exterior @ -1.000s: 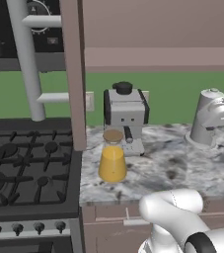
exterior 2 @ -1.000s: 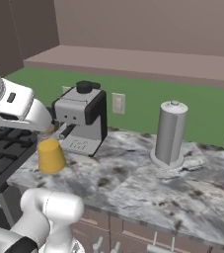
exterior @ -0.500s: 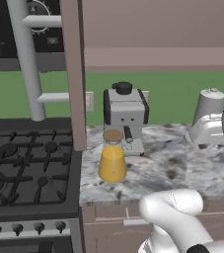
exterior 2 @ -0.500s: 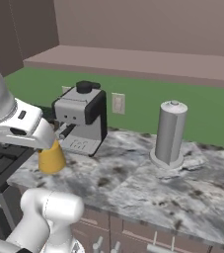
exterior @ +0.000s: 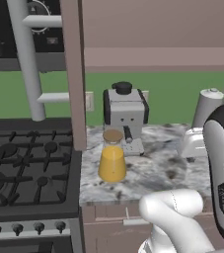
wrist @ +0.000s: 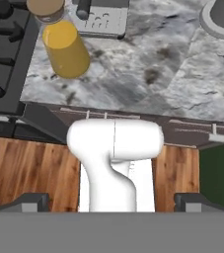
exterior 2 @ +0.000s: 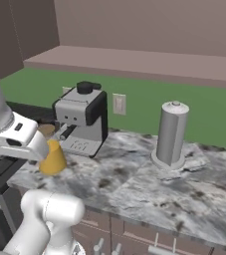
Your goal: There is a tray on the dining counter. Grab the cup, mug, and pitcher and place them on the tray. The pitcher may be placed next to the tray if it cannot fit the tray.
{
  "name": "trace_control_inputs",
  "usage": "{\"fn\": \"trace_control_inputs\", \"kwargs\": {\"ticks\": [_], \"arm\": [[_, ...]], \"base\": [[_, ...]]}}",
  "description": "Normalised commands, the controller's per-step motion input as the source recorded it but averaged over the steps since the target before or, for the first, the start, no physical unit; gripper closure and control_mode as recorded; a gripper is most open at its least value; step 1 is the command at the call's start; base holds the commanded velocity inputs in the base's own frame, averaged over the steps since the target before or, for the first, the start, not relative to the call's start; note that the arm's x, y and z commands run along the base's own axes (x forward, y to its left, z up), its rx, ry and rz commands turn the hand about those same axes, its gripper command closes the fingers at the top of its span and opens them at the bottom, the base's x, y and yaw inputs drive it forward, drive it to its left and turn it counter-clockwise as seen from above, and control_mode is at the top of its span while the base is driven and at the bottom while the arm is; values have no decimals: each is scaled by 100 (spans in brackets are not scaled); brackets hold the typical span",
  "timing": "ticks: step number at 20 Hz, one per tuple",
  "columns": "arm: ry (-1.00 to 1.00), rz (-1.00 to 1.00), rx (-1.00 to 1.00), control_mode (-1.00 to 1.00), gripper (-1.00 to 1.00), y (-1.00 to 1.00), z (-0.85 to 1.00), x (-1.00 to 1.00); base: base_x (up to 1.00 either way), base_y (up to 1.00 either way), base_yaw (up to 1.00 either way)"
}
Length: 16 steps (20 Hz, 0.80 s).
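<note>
Pitcher [exterior: 112, 162] stands upright on the marbled worktop [exterior: 153, 170], just beside the stove [exterior: 27, 173] and in front of the coffee machine [exterior: 125, 116]; gripper [wrist: 111, 201] hangs high above the floor, jaws wide apart, holding nothing.

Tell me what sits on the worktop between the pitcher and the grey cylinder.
The coffee machine stands between the pitcher and the grey cylinder, nearer the pitcher; right of it, bare marbled worktop. Clearest in the right base view.
</note>
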Motion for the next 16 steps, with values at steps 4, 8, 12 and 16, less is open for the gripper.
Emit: {"fn": "trace_control_inputs", "kwargs": {"ticks": [4, 8, 12, 16], "arm": [[16, 0, 0, -100, -100, 27, -19, 1], [10, 0, 0, -100, -100, 17, -21, 11], [3, 1, 0, -100, -100, 5, -28, 20], [0, 2, 0, -100, -100, 0, -29, 21]], "base": [[0, 0, 0], [0, 0, 0], [0, 0, 0], [0, 0, 0]]}}
